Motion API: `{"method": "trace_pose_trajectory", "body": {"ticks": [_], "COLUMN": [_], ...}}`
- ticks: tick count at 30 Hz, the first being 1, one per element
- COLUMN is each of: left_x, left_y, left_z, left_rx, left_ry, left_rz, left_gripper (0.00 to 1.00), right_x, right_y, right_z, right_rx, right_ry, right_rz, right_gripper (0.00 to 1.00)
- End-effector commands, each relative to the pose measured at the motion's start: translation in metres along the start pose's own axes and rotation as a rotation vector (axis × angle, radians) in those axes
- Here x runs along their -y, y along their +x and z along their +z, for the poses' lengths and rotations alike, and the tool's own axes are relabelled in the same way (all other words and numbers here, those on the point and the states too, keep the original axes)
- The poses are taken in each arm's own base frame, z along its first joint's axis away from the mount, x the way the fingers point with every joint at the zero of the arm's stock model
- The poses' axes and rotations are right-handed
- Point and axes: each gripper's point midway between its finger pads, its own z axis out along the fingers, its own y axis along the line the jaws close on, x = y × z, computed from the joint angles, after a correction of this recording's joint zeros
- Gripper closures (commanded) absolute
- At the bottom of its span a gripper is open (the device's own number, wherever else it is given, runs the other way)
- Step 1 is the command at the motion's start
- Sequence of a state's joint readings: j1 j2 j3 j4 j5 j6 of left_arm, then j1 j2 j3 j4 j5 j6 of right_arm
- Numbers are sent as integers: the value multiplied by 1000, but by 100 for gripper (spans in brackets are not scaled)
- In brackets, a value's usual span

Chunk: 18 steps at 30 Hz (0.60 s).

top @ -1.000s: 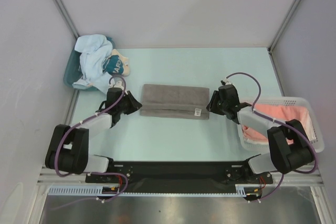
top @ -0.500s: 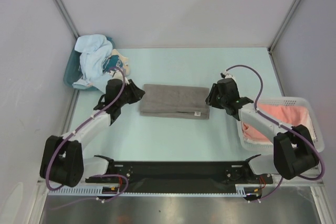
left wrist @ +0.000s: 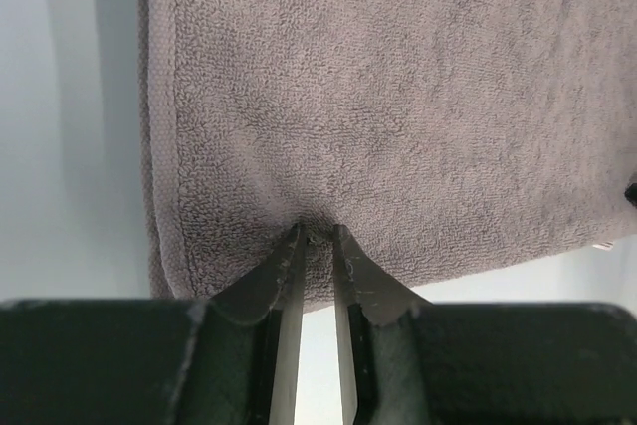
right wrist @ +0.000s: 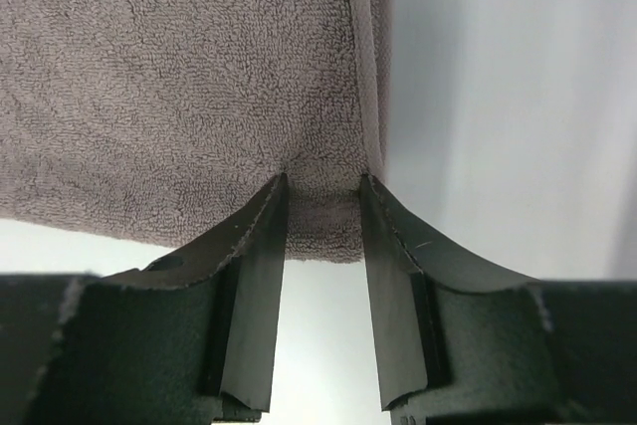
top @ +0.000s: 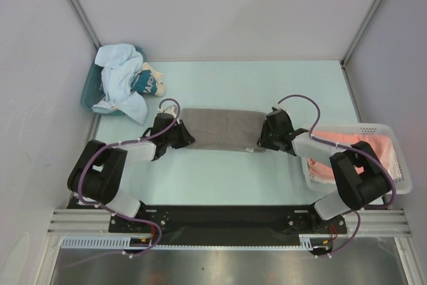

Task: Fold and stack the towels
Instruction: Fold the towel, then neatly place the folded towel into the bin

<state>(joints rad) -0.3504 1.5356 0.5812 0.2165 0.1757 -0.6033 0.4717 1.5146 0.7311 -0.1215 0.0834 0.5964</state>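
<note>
1. Both grippers had been brought inward since a second earlier, and were seen at the short ends of the grey towel [top: 223, 128]: the left gripper [top: 181, 135] at its left end, the right gripper [top: 267, 135] at its right end.
2. That towel lay as a flat folded strip at the middle of the table [top: 220, 171], its long axis running left to right between the two grippers. Each arm was equally near its own end.
3. In the left wrist view, the left fingers [left wrist: 289, 266] were nearly closed, with the towel under their tips, not yet pinched.
4. In the right wrist view, the right fingers [right wrist: 269, 236] were parted at the near right corner, with cloth lying loosely between them.
5. With neither near corner held yet, the coming fold was judged to depend on that left-to-right axis.
6. A white basket [top: 350, 127] at the right held a salmon-pink towel [top: 370, 143]. A teal bin [top: 89, 95] at the back left had a light blue towel [top: 117, 75] draped over it, with a small teal bundle [top: 145, 84] just beside.
</note>
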Motion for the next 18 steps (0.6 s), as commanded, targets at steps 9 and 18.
{"method": "trace_pose_trajectory", "body": {"ticks": [9, 18], "left_x": [14, 53], "left_y": [-13, -48], "left_z": [-10, -38], "left_rx": [48, 122], "left_ry": [48, 112], "left_rz": [7, 48], "left_gripper": [74, 74], "right_x": [7, -2], "right_y": [-45, -58], "right_z": [-21, 20], "right_rx": [80, 13], "right_ry": [40, 37], "right_rz": [40, 14], "right_gripper": [38, 37]}}
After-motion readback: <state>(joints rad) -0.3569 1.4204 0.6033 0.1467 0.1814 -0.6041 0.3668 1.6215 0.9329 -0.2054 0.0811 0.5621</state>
